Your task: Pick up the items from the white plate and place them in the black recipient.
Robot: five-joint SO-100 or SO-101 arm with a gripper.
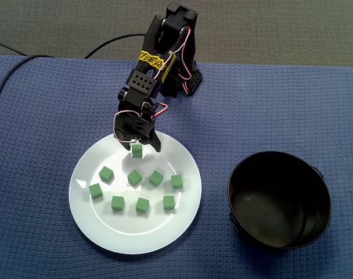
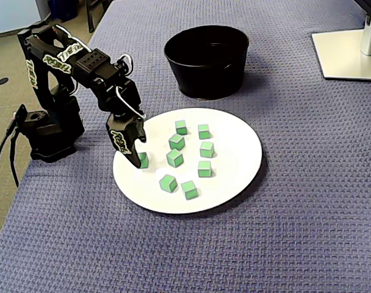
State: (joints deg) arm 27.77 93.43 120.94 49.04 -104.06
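Observation:
Several small green cubes lie on the white plate (image 1: 89,226) (image 2: 240,137). My black gripper (image 1: 145,147) (image 2: 140,155) hangs low over the plate's edge nearest the arm's base. One green cube (image 1: 137,151) (image 2: 143,160) sits at its fingertips, close against one finger (image 2: 134,152). The other finger (image 1: 155,143) stands a little apart from the cube, so the jaws look slightly open around it. This cube appears to rest on the plate. The other cubes (image 1: 134,178) (image 2: 174,158) lie in two loose rows mid-plate. The black recipient (image 1: 279,232) (image 2: 207,79) holds nothing and stands beside the plate.
Plate and pot rest on a blue woven cloth (image 1: 37,116) (image 2: 295,232). The arm's base (image 2: 48,131) stands at the cloth's edge, with a black cable (image 1: 2,87) running off. A white stand base (image 2: 347,55) is beyond the pot.

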